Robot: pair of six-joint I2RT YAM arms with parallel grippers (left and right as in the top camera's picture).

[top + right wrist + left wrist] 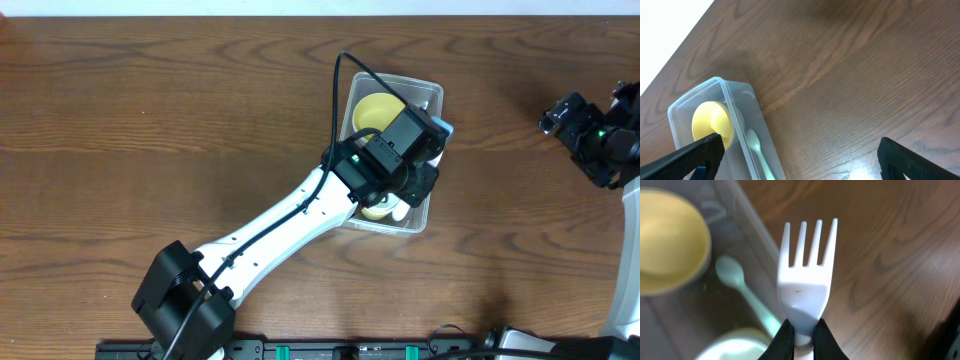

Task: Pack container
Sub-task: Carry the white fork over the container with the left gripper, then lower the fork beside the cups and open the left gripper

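Left gripper (800, 332), clamped on the handle of a white plastic fork (805, 280), hovers at the right wall of the clear rectangular plastic container (420, 95) at table centre; the tines seem to reach just past that wall, so the container's interior lies leftward.

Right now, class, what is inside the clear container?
Inside the container, a yellow bowl, a pale green spoon and the rim of a second pale bowl show. The left arm hides the rest; the left gripper is shut on a white fork.
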